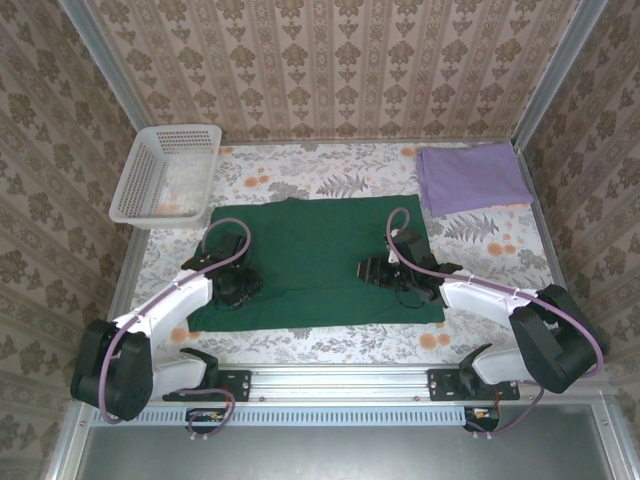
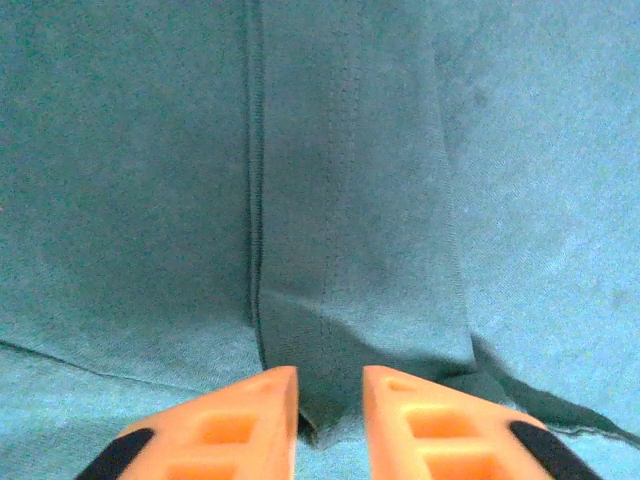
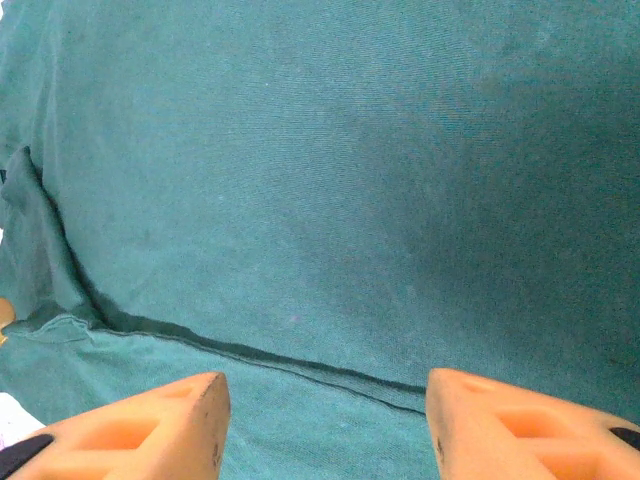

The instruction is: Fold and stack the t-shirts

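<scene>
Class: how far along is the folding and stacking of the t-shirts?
Done: the plain lilac purple cloth shirt lies folded at the far right. In hand: the dark green cloth shirt spread mid-table, left gripper at a hemmed fold, right gripper open over it. To do: finishing its folds, stacking.

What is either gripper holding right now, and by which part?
The left gripper is still closing on the dark green cloth t-shirt at a stitched hem fold; the right gripper is open above it, holding nothing.
</scene>
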